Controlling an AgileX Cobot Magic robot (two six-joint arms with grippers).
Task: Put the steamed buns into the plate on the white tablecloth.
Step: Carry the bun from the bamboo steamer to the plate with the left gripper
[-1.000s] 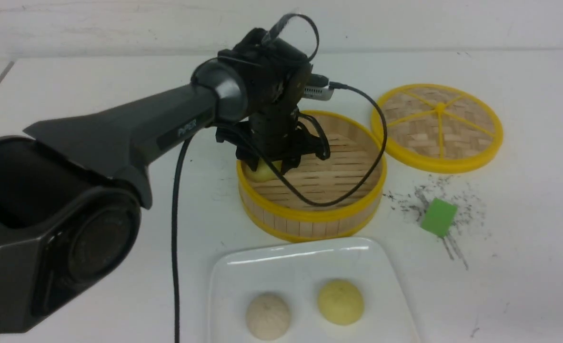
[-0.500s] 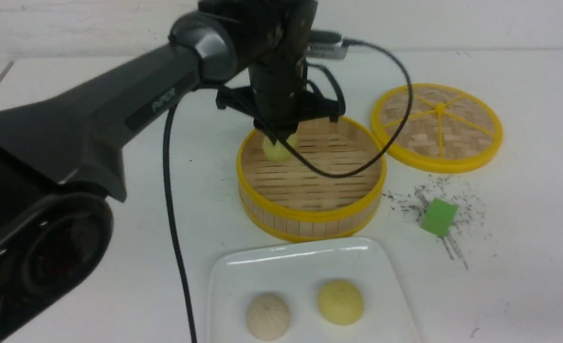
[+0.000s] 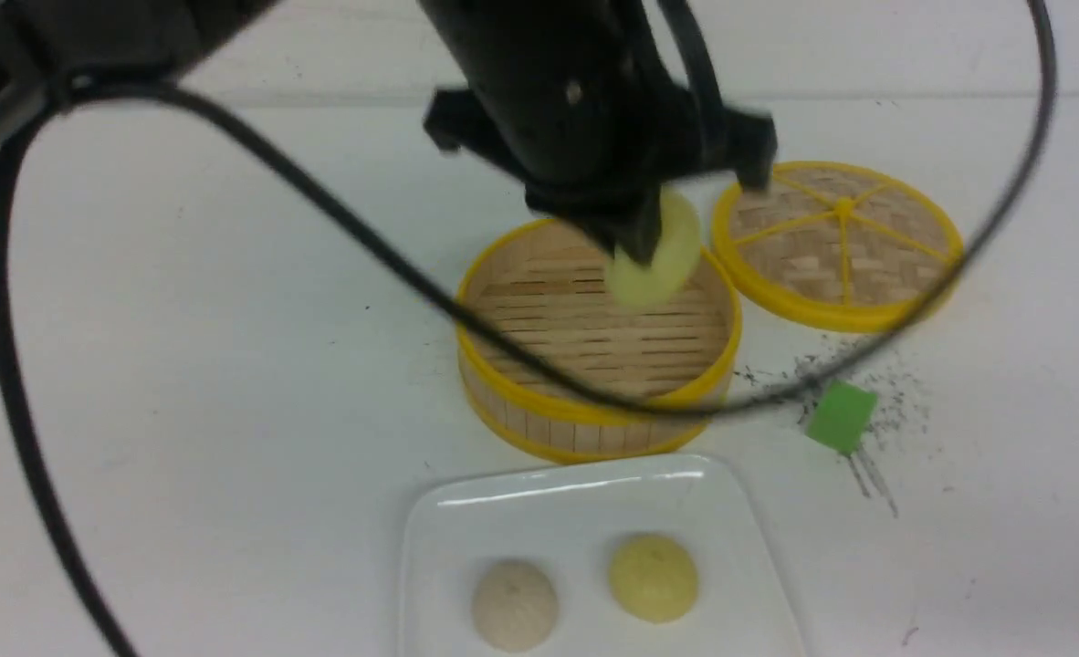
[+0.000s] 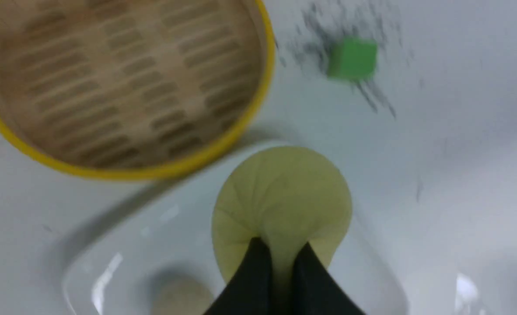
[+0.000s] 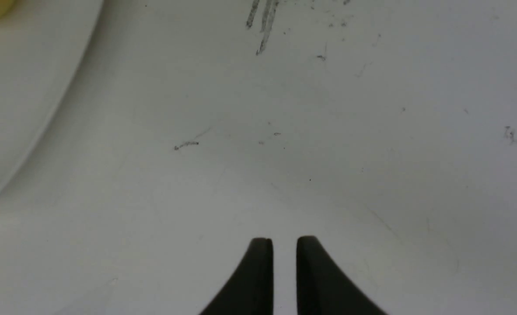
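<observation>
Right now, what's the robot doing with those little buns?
Its left gripper is pinching a pale yellow bun up in the air, clear of the bamboo steamer, which looks empty. A greyish bun and another yellow bun already sit on the white plate. The right gripper holds nothing, over the tablecloth beside the plate.

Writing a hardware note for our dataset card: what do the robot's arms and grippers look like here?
The left gripper and right gripper each end in two matte black fingers tapering to rounded tips. In the front view the left arm ends in a bulky black block, with a thin black cable looping widely from it.
</observation>
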